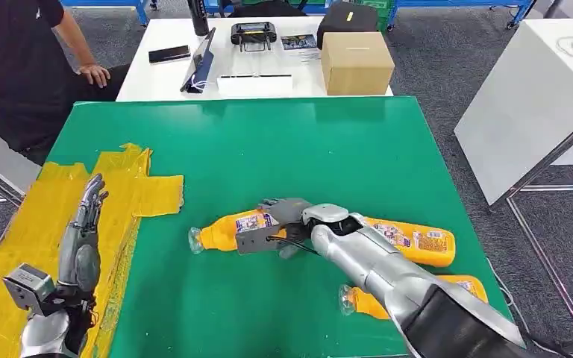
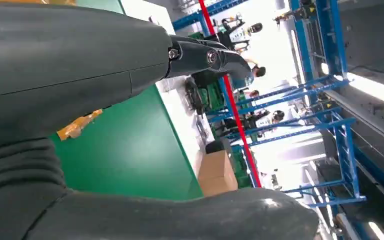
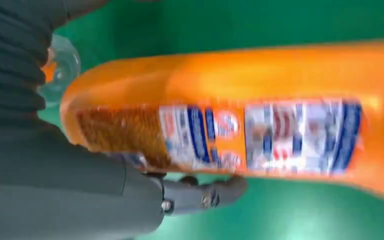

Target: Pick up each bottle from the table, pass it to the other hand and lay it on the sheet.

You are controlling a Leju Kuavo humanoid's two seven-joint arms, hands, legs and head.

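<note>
Three orange bottles with clear caps lie on the green table [image 1: 306,149]. My right hand [image 1: 283,220] is open over the base end of the nearest-centre bottle [image 1: 224,233], whose cap points left. Up close, the right wrist view shows my right hand [image 3: 55,185] with a finger along that bottle's labelled body [image 3: 260,90]. A second bottle [image 1: 414,245] lies just right of my wrist. My forearm partly hides the third bottle [image 1: 369,302]. Over the yellow sheet [image 1: 37,216] at the table's left, my left hand [image 1: 82,239] is held empty with fingers stretched out [image 2: 80,65].
Behind the green table stands a white table with a cardboard box [image 1: 357,61], a phone and a controller. A person [image 1: 15,60] sits at the far left with a hand on their knee. Another white table [image 1: 537,97] is at the right.
</note>
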